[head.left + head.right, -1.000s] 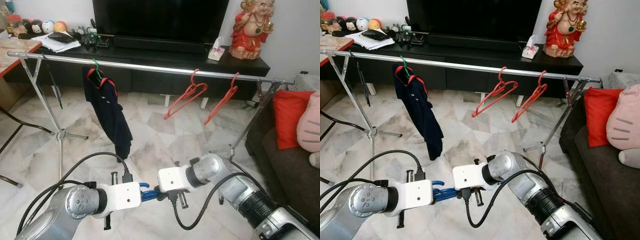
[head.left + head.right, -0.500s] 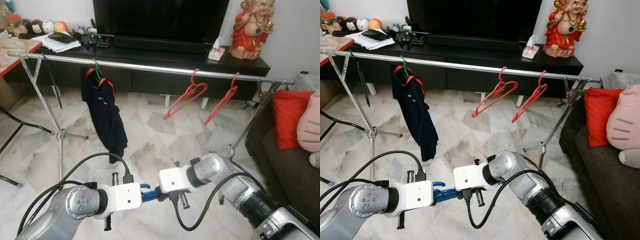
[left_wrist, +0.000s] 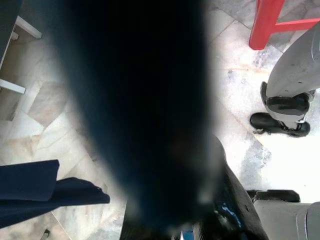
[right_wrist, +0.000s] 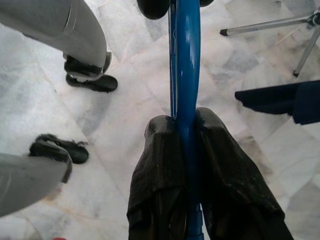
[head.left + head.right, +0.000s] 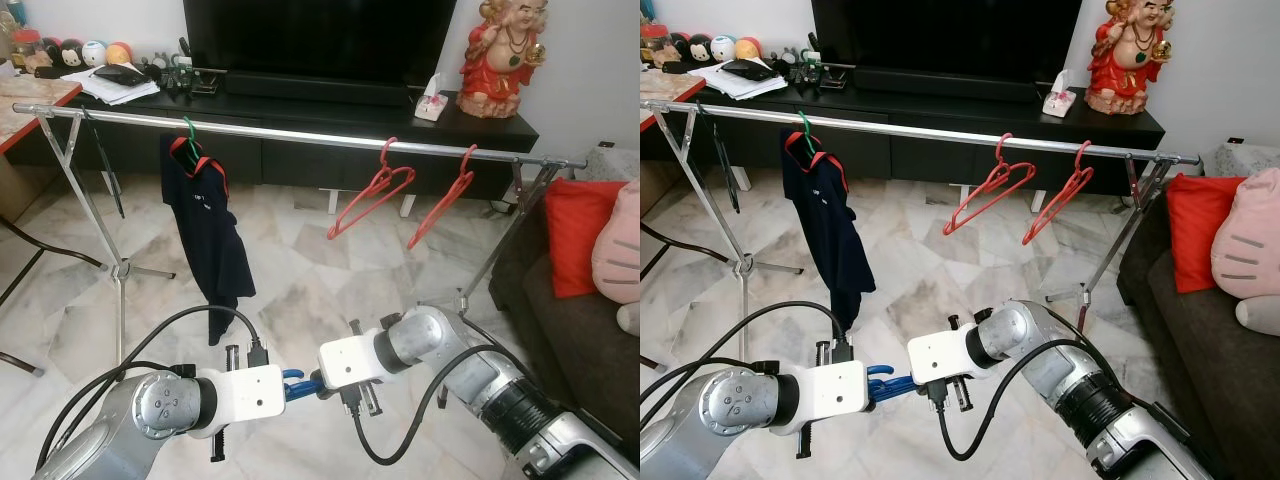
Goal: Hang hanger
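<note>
Our right end effector (image 4: 187, 150) is clenched on a blue hanger (image 4: 184, 65), its two black fingers (image 4: 160, 170) pressed against either side of the blue bar. From the head views we see the blue hanger (image 5: 296, 385) held low in front of us, between our two wrists and well below the rail. Our left end effector (image 5: 290, 388) meets the same hanger from the other side, but its wrist view is mostly a dark blur and we cannot tell whether its fingers grip it.

Ahead stands a metal clothes rail (image 5: 300, 134) on folding legs over a marble floor (image 5: 300, 270). A dark navy shirt (image 5: 208, 225) with red collar trim hangs near the rail's left end on a green hanger (image 5: 190, 128). Two empty red hangers (image 5: 370, 190) (image 5: 445, 200) hang tilted towards the right end. Behind the rail are a black TV cabinet (image 5: 300, 105), a television (image 5: 320, 40) and a red figurine (image 5: 498, 55). The small white mark on the shirt is too small to read.
</note>
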Robot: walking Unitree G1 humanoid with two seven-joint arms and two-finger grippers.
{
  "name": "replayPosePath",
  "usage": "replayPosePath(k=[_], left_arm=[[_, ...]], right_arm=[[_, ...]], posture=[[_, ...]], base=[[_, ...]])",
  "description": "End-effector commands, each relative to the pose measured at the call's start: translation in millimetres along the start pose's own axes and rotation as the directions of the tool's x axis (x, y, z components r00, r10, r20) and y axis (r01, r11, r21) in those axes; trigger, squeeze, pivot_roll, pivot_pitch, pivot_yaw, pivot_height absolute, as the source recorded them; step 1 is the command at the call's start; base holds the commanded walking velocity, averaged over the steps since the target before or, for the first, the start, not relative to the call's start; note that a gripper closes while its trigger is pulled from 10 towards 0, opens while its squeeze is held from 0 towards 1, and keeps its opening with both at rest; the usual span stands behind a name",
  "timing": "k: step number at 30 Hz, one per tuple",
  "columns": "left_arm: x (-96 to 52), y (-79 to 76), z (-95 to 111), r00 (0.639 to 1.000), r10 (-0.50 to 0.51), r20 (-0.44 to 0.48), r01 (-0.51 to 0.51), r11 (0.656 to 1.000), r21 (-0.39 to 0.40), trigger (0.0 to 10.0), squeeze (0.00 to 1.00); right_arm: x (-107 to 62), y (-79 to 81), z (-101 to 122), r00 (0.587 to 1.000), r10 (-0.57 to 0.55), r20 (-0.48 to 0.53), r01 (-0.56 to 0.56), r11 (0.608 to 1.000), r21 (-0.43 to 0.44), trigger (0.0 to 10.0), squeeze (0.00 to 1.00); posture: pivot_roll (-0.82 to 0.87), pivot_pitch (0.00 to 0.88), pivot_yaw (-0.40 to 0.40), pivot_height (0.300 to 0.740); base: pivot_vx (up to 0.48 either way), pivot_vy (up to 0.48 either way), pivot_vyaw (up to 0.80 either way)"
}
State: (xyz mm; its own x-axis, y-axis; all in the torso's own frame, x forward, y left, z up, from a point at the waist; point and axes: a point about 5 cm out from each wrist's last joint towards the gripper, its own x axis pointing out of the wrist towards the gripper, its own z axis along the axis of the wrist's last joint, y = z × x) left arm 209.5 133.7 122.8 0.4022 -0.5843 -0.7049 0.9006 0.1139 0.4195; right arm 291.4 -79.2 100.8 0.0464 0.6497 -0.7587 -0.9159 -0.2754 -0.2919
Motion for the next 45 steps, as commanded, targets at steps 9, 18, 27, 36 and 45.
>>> replayPosePath(k=[9, 18, 27, 36, 45], left_arm=[[-4.0, 0.5, -18, 0.997, -0.021, -0.076, 0.019, 0.999, -0.026, 0.0, 0.0], [-5.8, 3.1, -14, 0.999, -0.013, -0.029, 0.012, 0.999, -0.032, 0.0, 0.0], [-14.9, 7.2, -22, 0.997, -0.051, -0.063, 0.051, 0.999, 0.004, 0.0, 0.0], [-18.9, 7.5, -26, 0.997, -0.022, -0.07, 0.021, 1.0, -0.019, 0.0, 0.0], [-20.6, 8.8, -47, 0.984, 0.146, -0.097, -0.158, 0.98, -0.122, 0.0, 0.0]], right_arm=[[-28.4, -9.9, -18, 0.992, -0.081, -0.095, 0.08, 0.997, -0.013, 10.0, 1.0], [-32.8, -6.0, -18, 0.996, -0.071, -0.051, 0.072, 0.997, 0.015, 10.0, 1.0], [-46.0, 10.6, -42, 0.982, -0.002, -0.186, 0.003, 1.0, 0.007, 10.0, 0.0], [-63.6, 35.5, -90, 0.889, 0.094, -0.447, -0.077, 0.995, 0.057, 10.0, 0.0], [-41.0, 52.0, -136, 0.824, -0.063, -0.563, 0.204, 0.96, 0.191, 10.0, 0.0]], posture=[[-0.05, 0.0, -0.049, 0.74], [-0.06, 0.0, 0.003, 0.74], [-0.06, 0.0, 0.053, 0.74], [-0.06, 0.0, 0.041, 0.74], [-0.06, 0.0, 0.018, 0.74]], base=[[0.0, 0.0, 0.0], [0.0, 0.0, 0.0], [0.0, 0.0, 0.0], [0.0, 0.0, 0.0], [0.0, 0.0, 0.0]])
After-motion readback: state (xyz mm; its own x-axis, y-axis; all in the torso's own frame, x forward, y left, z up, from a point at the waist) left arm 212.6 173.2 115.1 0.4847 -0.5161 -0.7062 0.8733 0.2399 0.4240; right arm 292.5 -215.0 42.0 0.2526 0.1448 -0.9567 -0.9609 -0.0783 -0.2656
